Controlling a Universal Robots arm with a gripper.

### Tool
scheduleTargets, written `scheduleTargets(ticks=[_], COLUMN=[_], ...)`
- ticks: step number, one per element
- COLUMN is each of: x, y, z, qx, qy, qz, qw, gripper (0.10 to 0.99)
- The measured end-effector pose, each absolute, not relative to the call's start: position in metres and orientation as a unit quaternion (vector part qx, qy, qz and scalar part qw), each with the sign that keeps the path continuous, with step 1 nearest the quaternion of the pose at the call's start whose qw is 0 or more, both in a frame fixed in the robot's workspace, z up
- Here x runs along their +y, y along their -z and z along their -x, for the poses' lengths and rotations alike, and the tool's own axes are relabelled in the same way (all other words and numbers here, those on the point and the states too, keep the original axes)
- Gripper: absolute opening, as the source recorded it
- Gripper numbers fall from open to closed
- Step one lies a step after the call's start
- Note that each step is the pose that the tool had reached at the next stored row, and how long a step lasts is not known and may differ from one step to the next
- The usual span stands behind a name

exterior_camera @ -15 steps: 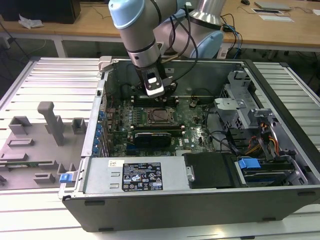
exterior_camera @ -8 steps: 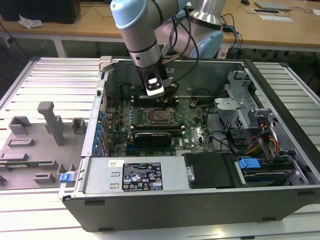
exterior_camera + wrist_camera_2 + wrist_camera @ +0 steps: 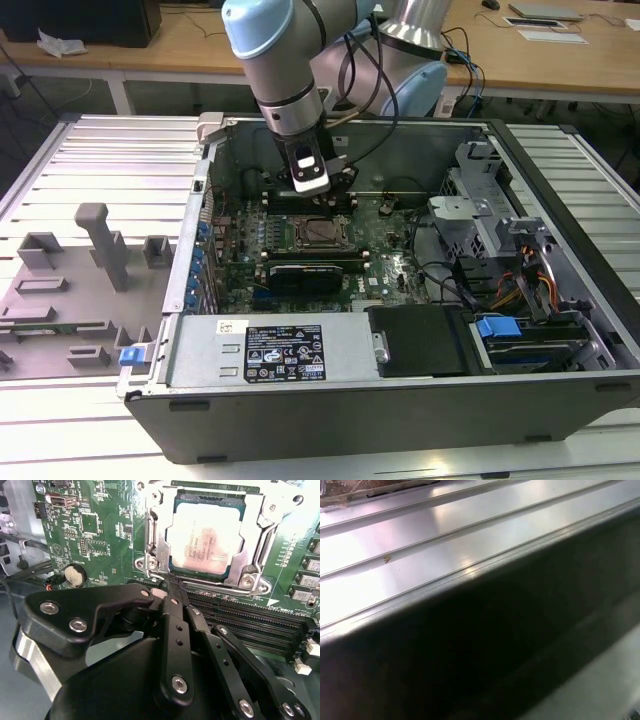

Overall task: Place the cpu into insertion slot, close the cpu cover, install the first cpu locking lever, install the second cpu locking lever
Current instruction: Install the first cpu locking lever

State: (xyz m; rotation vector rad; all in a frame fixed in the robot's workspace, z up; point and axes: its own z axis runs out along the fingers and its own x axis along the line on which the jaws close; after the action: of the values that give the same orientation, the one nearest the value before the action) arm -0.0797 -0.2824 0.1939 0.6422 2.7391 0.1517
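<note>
Our black gripper (image 3: pixel 169 594) is pinched closed, seemingly empty, tips just beside the thin silver wire locking lever (image 3: pixel 156 575) edging the silver-grey cpu cover (image 3: pixel 159 537).

We see our arm (image 3: pixel 290 80) in silver-grey tubes with pale blue joint caps, black cables (image 3: pixel 352 60) looping beside it; our gripper (image 3: pixel 167 591) is black linkage bars studded with silver screws (image 3: pixel 77 625).
</note>
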Motion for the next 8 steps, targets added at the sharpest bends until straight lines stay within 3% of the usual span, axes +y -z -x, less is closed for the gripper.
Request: scheduleTargets(ticks=[8], x=[-0.2845], y=[-0.1940], z=[0.0797], qx=[0.959], qy=[-0.053], qz=[-0.225], qw=[0.161], gripper=[0.106])
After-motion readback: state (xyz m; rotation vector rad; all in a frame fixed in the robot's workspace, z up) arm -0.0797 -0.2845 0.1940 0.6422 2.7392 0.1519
